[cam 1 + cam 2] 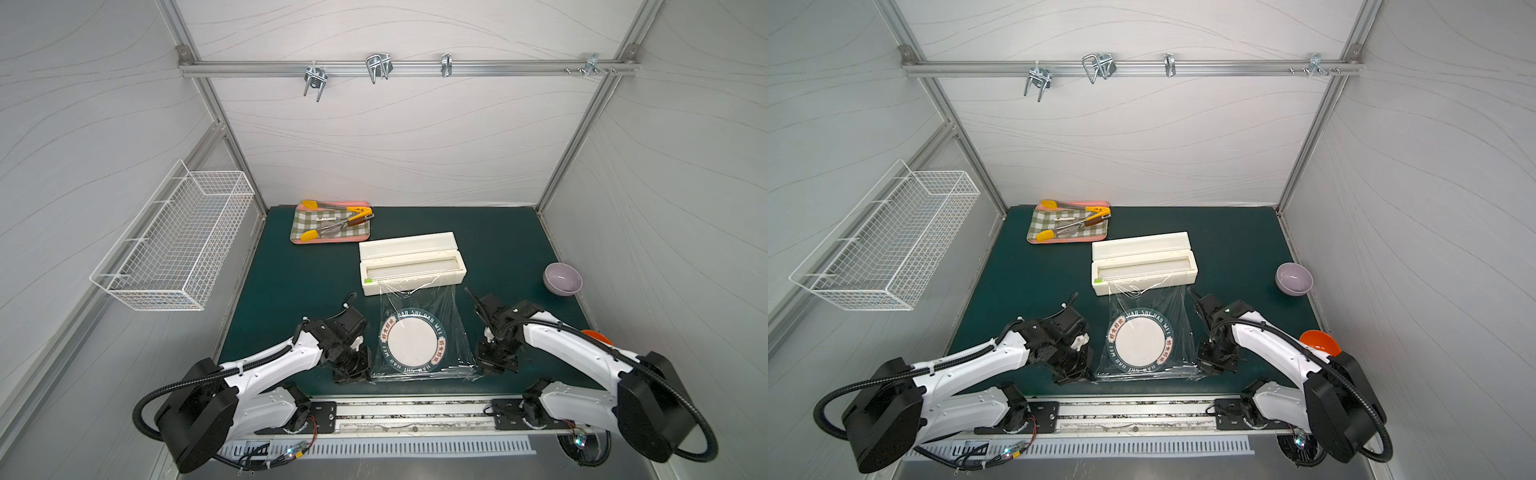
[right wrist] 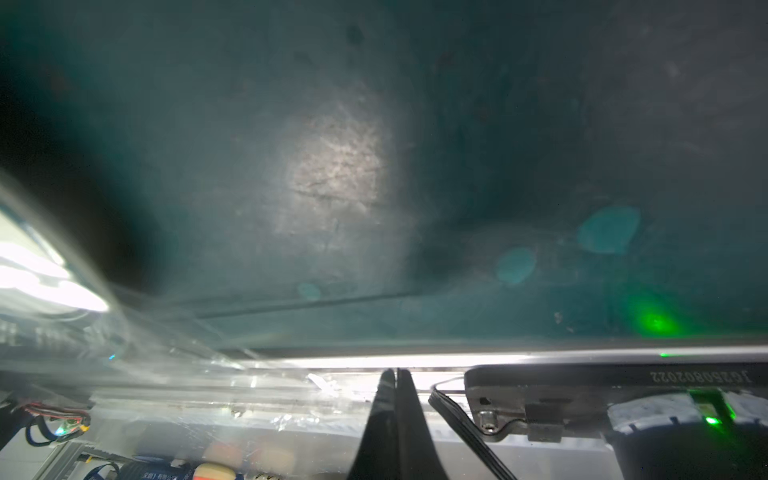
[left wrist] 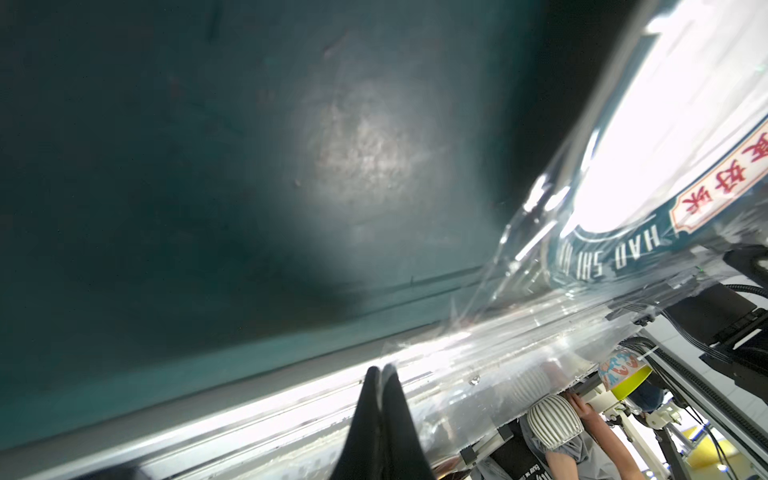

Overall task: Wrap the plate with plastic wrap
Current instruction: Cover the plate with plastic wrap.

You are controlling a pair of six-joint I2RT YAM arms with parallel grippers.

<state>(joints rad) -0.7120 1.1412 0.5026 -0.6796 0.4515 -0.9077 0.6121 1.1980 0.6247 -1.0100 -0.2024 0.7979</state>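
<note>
Plate (image 1: 413, 345) sits on mat (image 1: 282, 291), centre-front, btwn both arms, under wrap (image 1: 419, 297). Wrap runs taut from box (image 1: 409, 249) over plate to mat's near edge. L gripper (image 3: 381, 368) is pinched shut on wrap's near-left corner; R gripper (image 2: 395, 370) likewise on near-right corner. Both sit low, near plate.

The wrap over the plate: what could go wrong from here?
1. The wrap is uncut from the box; a pull may drag the box or tear the film unevenly.
2. The left hand and right hand, both shut, pinch only its near corners; the thin film may slip out.
3. The plate lies loose under it and may slide.
</note>
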